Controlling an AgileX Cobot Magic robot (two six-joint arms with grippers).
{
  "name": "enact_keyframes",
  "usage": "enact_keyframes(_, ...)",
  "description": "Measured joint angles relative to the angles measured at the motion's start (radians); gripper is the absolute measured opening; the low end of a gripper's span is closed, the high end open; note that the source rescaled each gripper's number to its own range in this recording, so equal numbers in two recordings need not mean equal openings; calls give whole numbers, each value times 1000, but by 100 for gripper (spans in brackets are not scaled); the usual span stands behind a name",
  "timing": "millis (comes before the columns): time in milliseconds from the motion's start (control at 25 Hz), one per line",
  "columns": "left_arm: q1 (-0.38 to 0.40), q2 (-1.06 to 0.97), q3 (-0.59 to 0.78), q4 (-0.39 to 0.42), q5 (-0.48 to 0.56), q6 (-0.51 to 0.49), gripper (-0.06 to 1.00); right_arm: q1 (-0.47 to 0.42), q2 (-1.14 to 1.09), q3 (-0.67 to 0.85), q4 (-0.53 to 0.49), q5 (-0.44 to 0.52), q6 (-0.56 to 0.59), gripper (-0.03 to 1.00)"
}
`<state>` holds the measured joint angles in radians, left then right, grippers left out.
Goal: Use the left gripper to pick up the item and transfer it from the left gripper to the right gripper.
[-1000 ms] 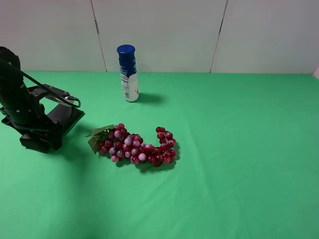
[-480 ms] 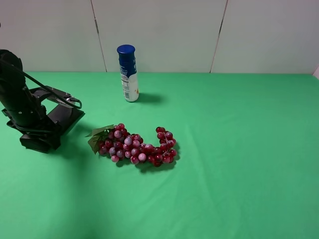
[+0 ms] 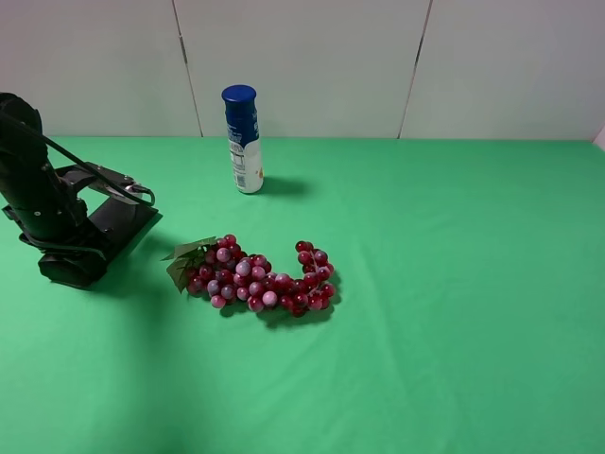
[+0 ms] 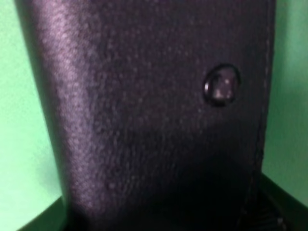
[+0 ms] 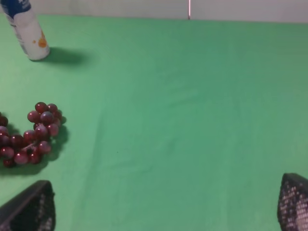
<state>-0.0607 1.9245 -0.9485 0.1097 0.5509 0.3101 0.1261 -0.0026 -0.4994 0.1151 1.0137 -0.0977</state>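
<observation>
The glasses case (image 3: 125, 223) lies at the far left of the green table (image 3: 454, 312), apparently flat on the cloth and not raised. The left gripper (image 4: 163, 215) is down over its near-left end. In the left wrist view the case fills the space between the jaws, flap and snap button (image 4: 220, 90) facing the camera. The jaws look clamped on its two long edges, though at this range the contact itself is hard to make out.

By that reading the pickup is at the grasp stage: lifting, carrying toward the middle and the handover all remain. The right gripper (image 5: 161, 207) has its jaws wide apart and empty, over bare cloth on the right, well apart from the case. The grape bunch (image 3: 255, 279) lies just right of the case, and the bottle (image 3: 243, 139) stands farther back.
</observation>
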Motion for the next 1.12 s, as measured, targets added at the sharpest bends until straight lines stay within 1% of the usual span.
enact_keyframes(400, 0, -1, 0, 1, 0, 0, 6, 0, 0, 0, 1, 0, 0, 100)
enact_keyframes(600, 0, -16, 0, 20, 15, 0, 5, 0, 0, 0, 1, 0, 0, 100)
enact_keyframes(840, 0, -105, 0, 25, 65, 1, 5, 0, 0, 0, 1, 0, 0, 100)
enact_keyframes(1120, 0, -233, -27, 24, 186, 22, 5, 0, 0, 0, 1, 0, 0, 100)
